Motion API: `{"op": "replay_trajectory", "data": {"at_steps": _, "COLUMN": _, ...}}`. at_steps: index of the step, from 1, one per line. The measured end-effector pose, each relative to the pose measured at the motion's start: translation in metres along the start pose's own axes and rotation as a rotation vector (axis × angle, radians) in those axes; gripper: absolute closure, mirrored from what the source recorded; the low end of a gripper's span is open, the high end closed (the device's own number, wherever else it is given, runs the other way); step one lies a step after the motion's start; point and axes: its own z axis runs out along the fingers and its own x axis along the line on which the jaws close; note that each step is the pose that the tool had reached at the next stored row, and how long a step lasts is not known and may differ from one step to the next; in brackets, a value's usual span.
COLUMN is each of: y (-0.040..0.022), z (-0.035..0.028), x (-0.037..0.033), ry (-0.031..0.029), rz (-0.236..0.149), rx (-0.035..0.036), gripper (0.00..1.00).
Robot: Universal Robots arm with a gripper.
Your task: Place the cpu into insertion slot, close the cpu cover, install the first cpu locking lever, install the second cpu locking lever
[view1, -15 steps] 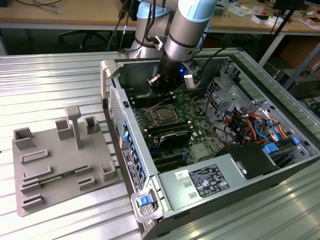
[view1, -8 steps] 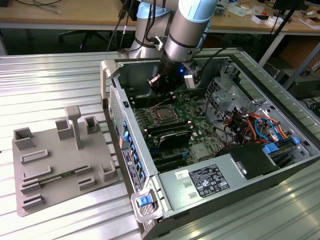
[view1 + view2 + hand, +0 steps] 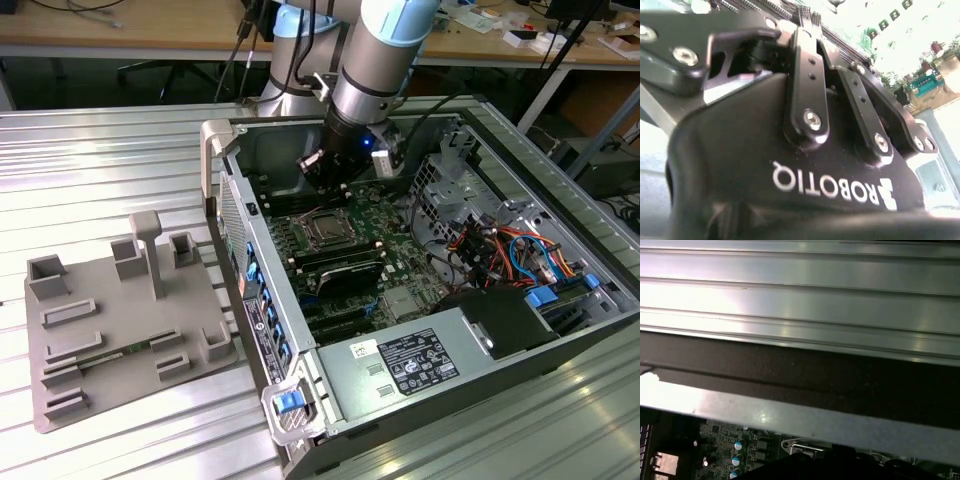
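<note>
Exterior view, arm reaching steeply down, claw (image 3: 322, 185) (grip state unclear) above insertion slot (image 3: 325, 229)

White block lettering stands upside down on the black moulded body of the gripper (image 3: 809, 27) in the second wrist view. In the exterior view a white printed label (image 3: 418, 362) lies on the grey metal power-supply box (image 3: 352, 392), its print too small to read.

- The black body of the claw (image 3: 790, 165) is seen very close and takes most of the picture.
- Two black link bars (image 3: 807, 85) are fixed to the body with silver screws (image 3: 812, 120).
- A further black part with a silver bolt (image 3: 684, 55) is seen beside the bars.
- Behind the claw, a green circuit board (image 3: 925, 82) with small components is seen, strongly lit.
</note>
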Motion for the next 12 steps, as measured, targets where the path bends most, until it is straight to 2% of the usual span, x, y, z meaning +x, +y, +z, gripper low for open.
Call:
{"op": "replay_trajectory", "data": {"at_steps": 7, "y": -0.0001, "z": 0.0001, "x": -0.0014, "ry": 0.0, "rz": 0.0, "rx": -0.0002, "gripper": 0.89}}
{"op": "replay_trajectory", "data": {"at_steps": 12, "y": -0.001, "z": 0.0008, "x": -0.0079, "ry": 0.0014, "rz": -0.001, "rx": -0.0006, "gripper": 0.89}}
